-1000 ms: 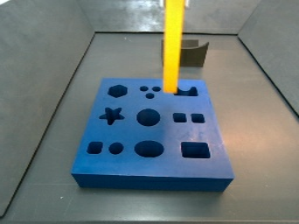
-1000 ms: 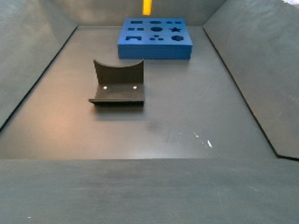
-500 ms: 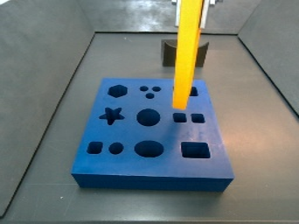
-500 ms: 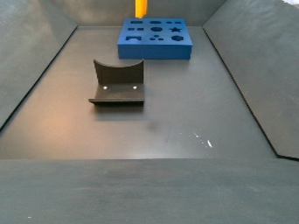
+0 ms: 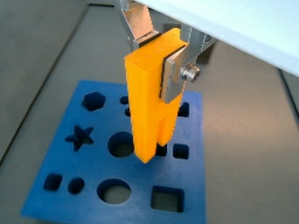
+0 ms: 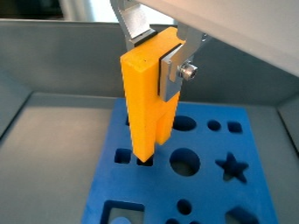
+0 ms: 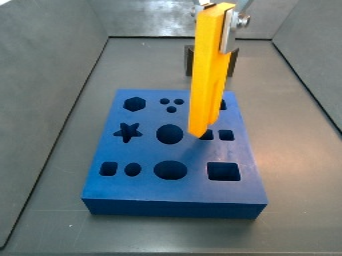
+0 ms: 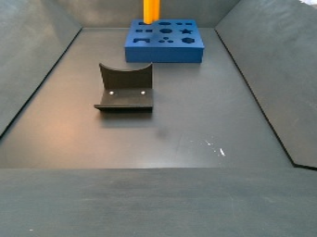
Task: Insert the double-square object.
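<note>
The double-square object (image 7: 207,75) is a tall yellow-orange bar held upright in my gripper (image 7: 225,20), which is shut on its upper end. It also shows in both wrist views (image 5: 152,96) (image 6: 149,92). The silver fingers (image 5: 177,74) clamp its two sides. Its lower end hangs just above the blue block (image 7: 174,155), over the pair of square holes (image 7: 214,134) on the block's right side. In a side view only the bar's bottom (image 8: 150,11) shows at the frame's upper edge, above the blue block (image 8: 165,43).
The blue block carries several other holes: a hexagon (image 7: 132,102), a star (image 7: 128,131), round holes (image 7: 170,133) and a large square (image 7: 225,173). The dark fixture (image 8: 124,89) stands on the grey floor, apart from the block. Grey walls enclose the floor.
My gripper has carried the bar from the block's far edge towards its middle right and lowered it, so its lower end now hangs over the pair of square holes.
</note>
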Tool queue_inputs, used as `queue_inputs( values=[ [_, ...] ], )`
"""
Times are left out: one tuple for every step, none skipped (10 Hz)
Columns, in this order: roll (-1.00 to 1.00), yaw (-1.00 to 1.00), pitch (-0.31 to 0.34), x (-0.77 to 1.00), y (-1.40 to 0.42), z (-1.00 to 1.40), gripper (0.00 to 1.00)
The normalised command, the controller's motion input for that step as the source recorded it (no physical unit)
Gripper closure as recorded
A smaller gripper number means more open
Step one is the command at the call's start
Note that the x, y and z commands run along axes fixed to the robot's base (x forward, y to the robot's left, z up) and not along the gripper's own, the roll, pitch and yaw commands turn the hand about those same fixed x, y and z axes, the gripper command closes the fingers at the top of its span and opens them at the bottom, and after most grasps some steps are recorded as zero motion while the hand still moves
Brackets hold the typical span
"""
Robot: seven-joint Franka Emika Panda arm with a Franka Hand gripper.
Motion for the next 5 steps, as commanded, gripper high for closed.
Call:
queue_inputs(
  values=[
    [-0.05, -1.00, 0.000, 0.00, 0.00, 0.00, 1.00],
    [-0.02, -1.00, 0.009, 0.00, 0.00, 0.00, 1.00],
    [0.00, -1.00, 0.007, 0.00, 0.00, -0.02, 1.00],
    [0.00, -1.00, 0.000, 0.00, 0.00, 0.00, 1.00],
    [0.00, -1.00, 0.000, 0.00, 0.00, 0.00, 1.00]
  ],
)
